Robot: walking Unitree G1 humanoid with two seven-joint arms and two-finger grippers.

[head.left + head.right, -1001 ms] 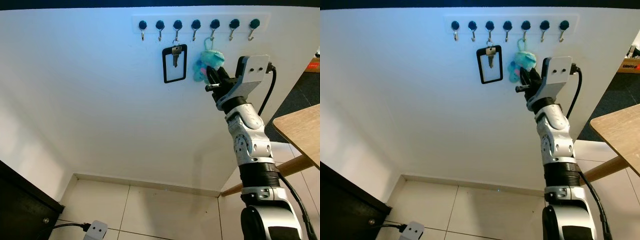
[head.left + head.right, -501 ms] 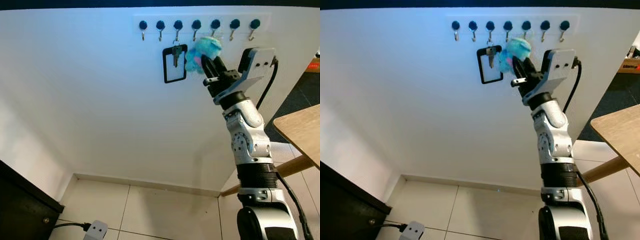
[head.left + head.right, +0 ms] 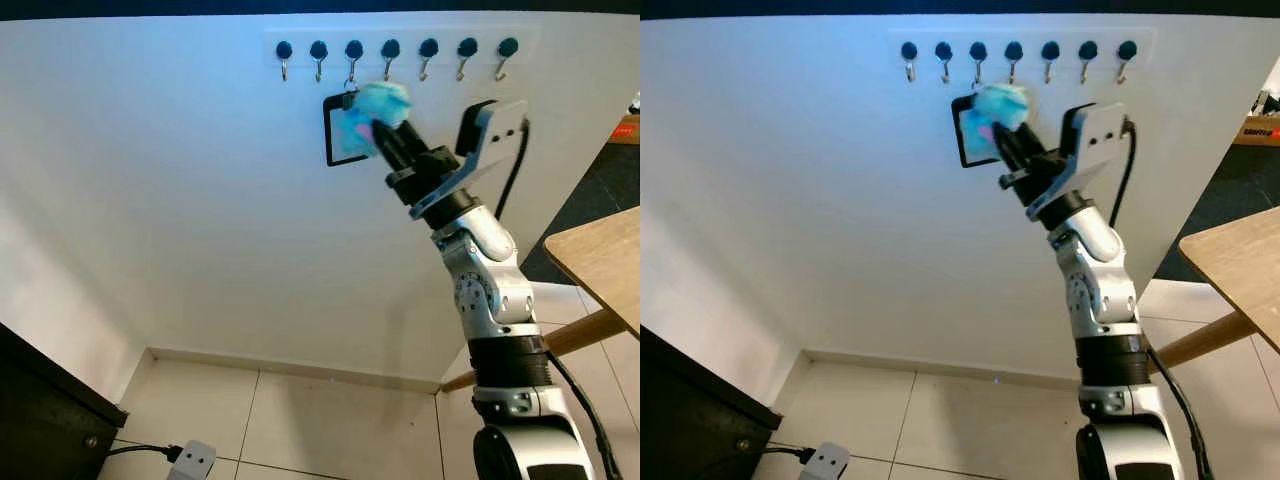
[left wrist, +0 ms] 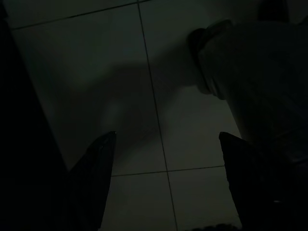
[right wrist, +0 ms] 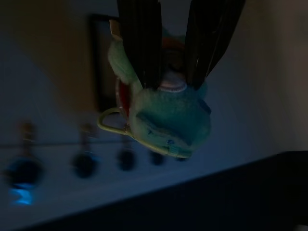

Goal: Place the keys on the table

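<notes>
Plush keychain (image 3: 372, 108) pinched between right gripper (image 3: 384, 135) fingers, off the hooks (image 3: 390, 52).

Plush keychain (image 3: 372, 112) motion-blurred, covers most of black card holder (image 3: 330, 130) and its key. Wooden table (image 3: 600, 262) cut by right picture edge. Left wrist view too dark; floor tiles (image 4: 144, 120) barely readable.

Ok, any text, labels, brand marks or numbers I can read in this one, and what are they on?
None can be read.
Right hand, shut on the turquoise plush keychain toy: no tag or print shows.
Black rectangular card holder under the white hook rail: nothing legible on it.
Light wooden table: bare.
Small white device on the floor tiles: two dots, no lettering.
</notes>
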